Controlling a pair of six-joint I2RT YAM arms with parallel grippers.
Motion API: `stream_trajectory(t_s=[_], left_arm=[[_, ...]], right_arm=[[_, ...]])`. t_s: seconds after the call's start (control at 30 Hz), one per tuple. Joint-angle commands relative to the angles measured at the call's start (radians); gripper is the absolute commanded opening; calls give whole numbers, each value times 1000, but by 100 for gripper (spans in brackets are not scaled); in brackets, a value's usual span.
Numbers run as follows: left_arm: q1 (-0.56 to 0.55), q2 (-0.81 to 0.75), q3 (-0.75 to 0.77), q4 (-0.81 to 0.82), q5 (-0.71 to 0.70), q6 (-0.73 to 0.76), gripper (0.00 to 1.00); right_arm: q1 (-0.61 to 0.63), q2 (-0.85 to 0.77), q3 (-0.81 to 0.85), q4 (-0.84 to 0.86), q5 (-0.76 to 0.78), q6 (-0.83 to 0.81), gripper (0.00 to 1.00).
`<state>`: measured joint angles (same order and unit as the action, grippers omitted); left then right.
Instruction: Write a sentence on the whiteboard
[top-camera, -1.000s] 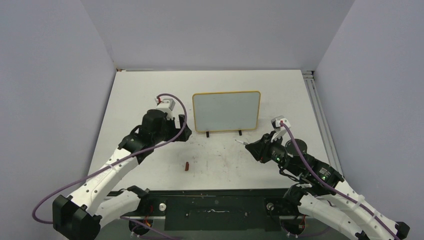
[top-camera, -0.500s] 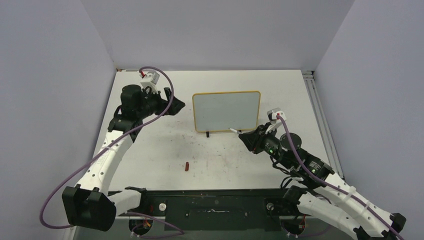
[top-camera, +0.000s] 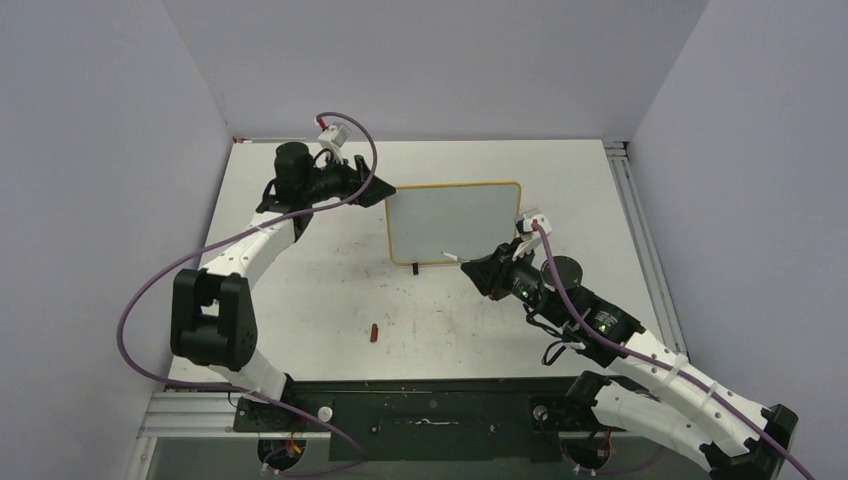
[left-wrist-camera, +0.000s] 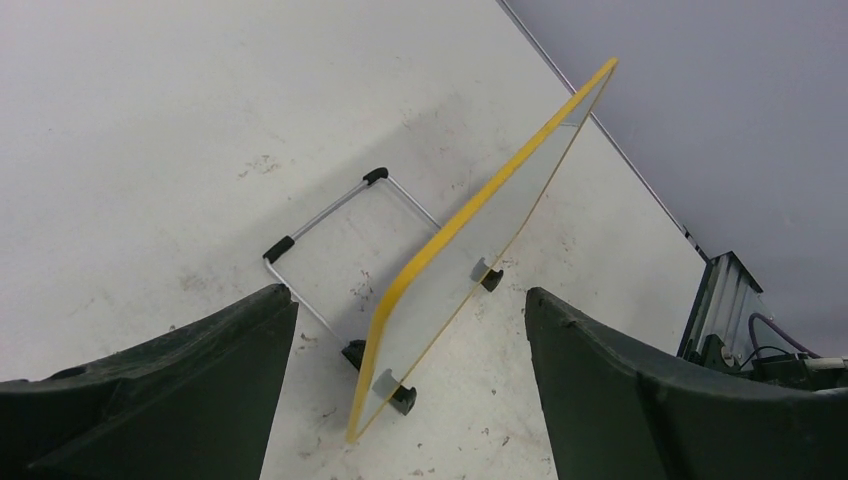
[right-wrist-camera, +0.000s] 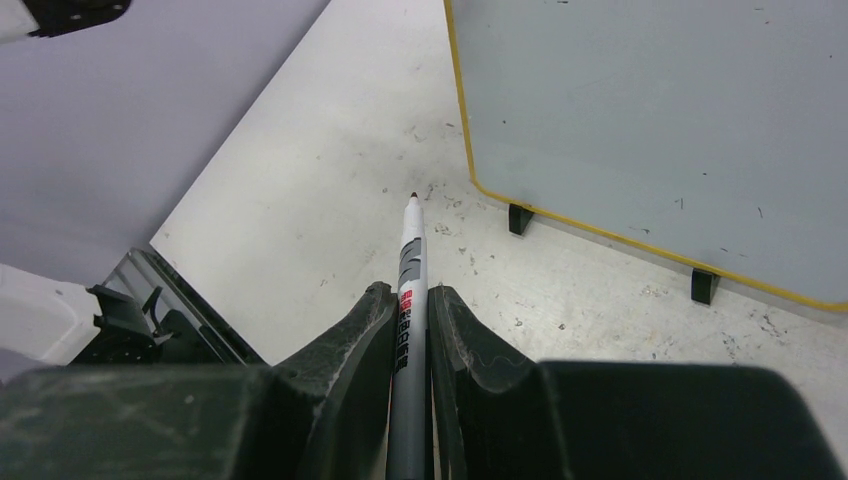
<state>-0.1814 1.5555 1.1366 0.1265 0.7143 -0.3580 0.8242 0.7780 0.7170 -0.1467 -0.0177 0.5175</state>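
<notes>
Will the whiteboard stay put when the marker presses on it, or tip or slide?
Probably light: the whiteboard looks thin edge-on. It leans on a thin wire stand, so it likely resists tipping back, but its small feet may skid.

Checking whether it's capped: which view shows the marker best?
Right wrist: the marker fills the centre, dark tip bare, clamped in the right gripper. The top view shows only a white sliver; left wrist, nothing recognisable.
</notes>
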Motion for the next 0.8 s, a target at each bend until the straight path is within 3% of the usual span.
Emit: stream_trajectory(t_s=[0.0,0.1,0.27,0.47,0.77], left_arm=[[3,111,104,200,152,-2,82],[4,168,126,219,211,-2,79],[4,217,103,328,315,-76,58],[2,220,71,349,358,-93,38],[-3,204,34,313,388,-78,26]], right_arm=[[-6,-50,-12,70,-36,22,5],[-5,-82,-1,33,-33,25,5],[-5,-105,12,-8,-18,19,5],[-5,-94,7,-1,-26,25,5],[-6,-98,1,-10,-31,26,5]])
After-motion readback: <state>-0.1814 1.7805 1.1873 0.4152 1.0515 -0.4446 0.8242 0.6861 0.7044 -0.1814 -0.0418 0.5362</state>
